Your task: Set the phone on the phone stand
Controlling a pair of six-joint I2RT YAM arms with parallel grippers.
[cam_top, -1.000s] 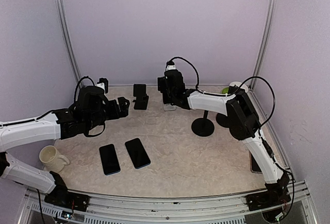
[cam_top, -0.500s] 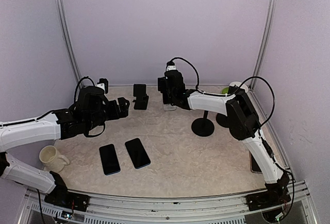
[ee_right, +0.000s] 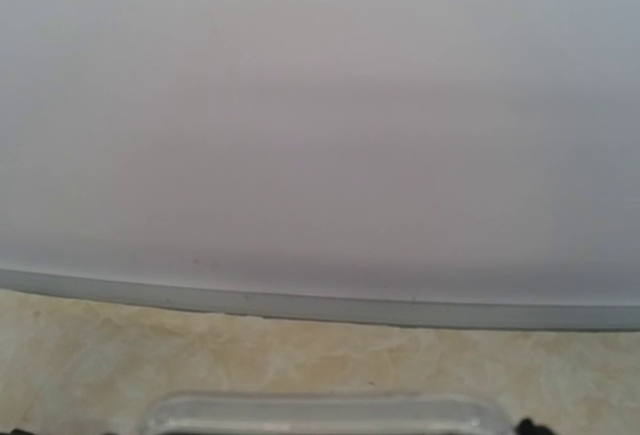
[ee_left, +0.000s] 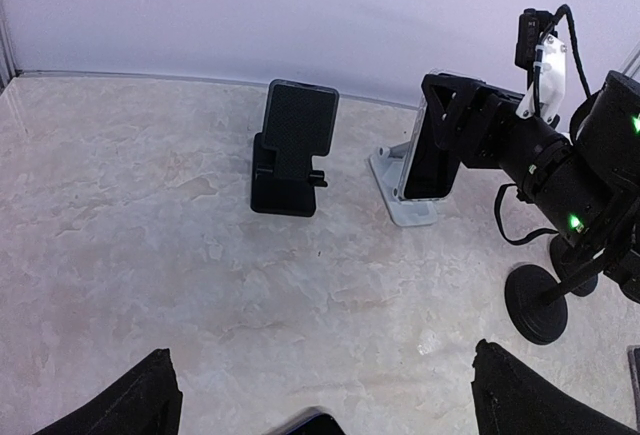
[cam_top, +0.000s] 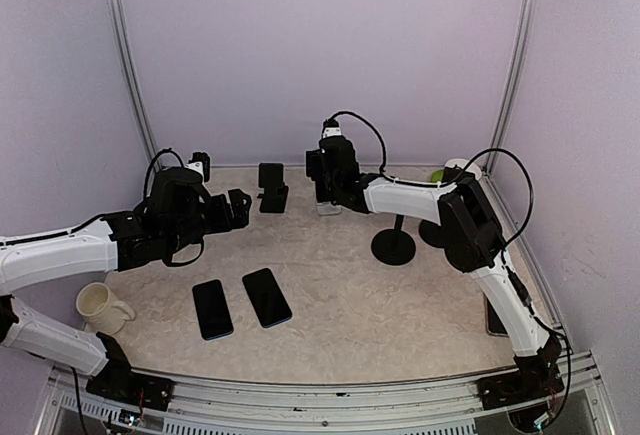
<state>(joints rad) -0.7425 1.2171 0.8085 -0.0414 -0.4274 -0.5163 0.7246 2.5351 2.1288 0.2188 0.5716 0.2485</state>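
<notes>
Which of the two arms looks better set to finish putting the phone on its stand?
Right. The right gripper clasps the dark phone leaning on the white plastic stand; the left gripper hangs open, away from both.

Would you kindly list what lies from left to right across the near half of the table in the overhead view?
Cream mug → first flat phone → second flat phone → round black stand base.

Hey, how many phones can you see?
3: two flat phones up front, a third phone in the right end effector at the white stand. A dark slab far right may be a fourth.
</notes>
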